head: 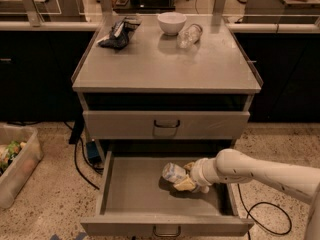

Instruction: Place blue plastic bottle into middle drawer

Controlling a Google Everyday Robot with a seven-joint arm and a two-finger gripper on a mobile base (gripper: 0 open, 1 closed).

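You'll find the gripper down inside the open middle drawer, right of its centre, with the pale arm reaching in from your right over the drawer's right wall. Its two yellowish fingers are clamped on the blue plastic bottle, one above and one below the end of the bottle nearest the wrist. The bottle lies roughly on its side, its free end pointing left toward the drawer's middle, and a dark shadow sits on the grey floor just under it; you cannot tell whether it touches the floor. Nothing else shows in that drawer. The upper drawer above it is pushed shut, its small dark loop handle centred on the front. On the cabinet top you have a white bowl near the back edge, a bare clear bottle lying on its side just right of the bowl, and a dark bag at the back left corner. On the floor to the left stands a translucent plastic bin holding mixed items, some of them green, too small to name. A black cable loops on the floor to the right of the drawer.
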